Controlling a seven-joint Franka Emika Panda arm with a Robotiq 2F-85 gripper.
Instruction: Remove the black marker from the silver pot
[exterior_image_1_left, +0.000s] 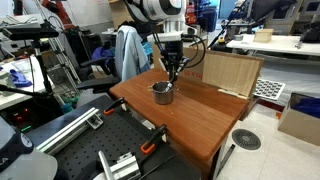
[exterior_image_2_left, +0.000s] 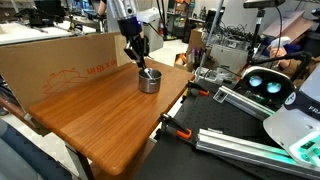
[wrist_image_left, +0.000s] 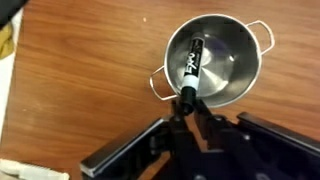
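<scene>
Over the brown wooden counter (wrist_image_left: 90, 60), the black Robotiq gripper (wrist_image_left: 186, 106) hangs at the rim of the small round shiny silver metal pot (wrist_image_left: 232, 72). Its jaws look closed on the upper end of the slim black marker (wrist_image_left: 191, 62), which lies slanted inside the pot with that end at the rim. The grasp seems made; lifting the marker out and clear of the pot is not yet done.

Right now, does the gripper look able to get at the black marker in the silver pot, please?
Probably yes: the black marker leans on the rim of the uncovered silver pot, one end right at the gripper, with nothing between. Whether the jaws already hold it, I cannot tell.
</scene>
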